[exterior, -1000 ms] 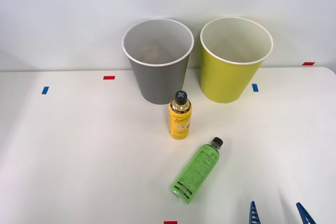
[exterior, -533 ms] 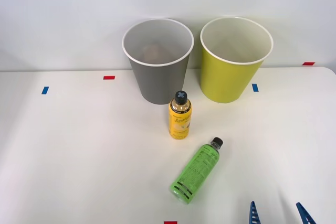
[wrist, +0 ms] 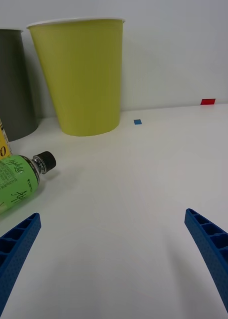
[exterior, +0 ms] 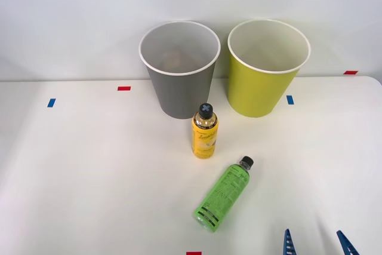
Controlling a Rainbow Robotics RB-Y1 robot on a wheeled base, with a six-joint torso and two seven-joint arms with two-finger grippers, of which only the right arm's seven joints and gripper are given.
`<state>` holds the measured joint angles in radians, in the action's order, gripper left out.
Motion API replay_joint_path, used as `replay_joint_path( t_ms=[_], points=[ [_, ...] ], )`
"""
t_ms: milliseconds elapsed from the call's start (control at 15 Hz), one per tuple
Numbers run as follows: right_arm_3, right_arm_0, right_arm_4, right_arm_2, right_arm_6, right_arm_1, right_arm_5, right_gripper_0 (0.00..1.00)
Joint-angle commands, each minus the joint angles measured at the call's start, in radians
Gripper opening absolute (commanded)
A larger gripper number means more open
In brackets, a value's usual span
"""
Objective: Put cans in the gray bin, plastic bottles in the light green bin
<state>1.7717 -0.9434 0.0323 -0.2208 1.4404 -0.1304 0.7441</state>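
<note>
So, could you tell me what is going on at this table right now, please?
A robot is sorting drink containers into two bins. Its right claw is open and holds nothing, low at the near edge of the table. The green bottle lies on its side nearest the claw, and the yellow bottle stands upright in front of the gray bin. Neither bottle is in the light green bin yet.

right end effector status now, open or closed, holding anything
Right end effector: open, holding nothing, low over the table near the lying green bottle.
</note>
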Motion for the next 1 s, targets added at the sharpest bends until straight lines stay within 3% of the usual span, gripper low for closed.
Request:
replay_joint_path(
  t_ms=[67, 1000],
  points=[
    [0.000, 0.000, 0.000, 0.000, 0.000, 0.000, 0.000, 1.00],
    [0.000, 0.000, 0.000, 0.000, 0.000, 0.000, 0.000, 1.00]
  ],
)
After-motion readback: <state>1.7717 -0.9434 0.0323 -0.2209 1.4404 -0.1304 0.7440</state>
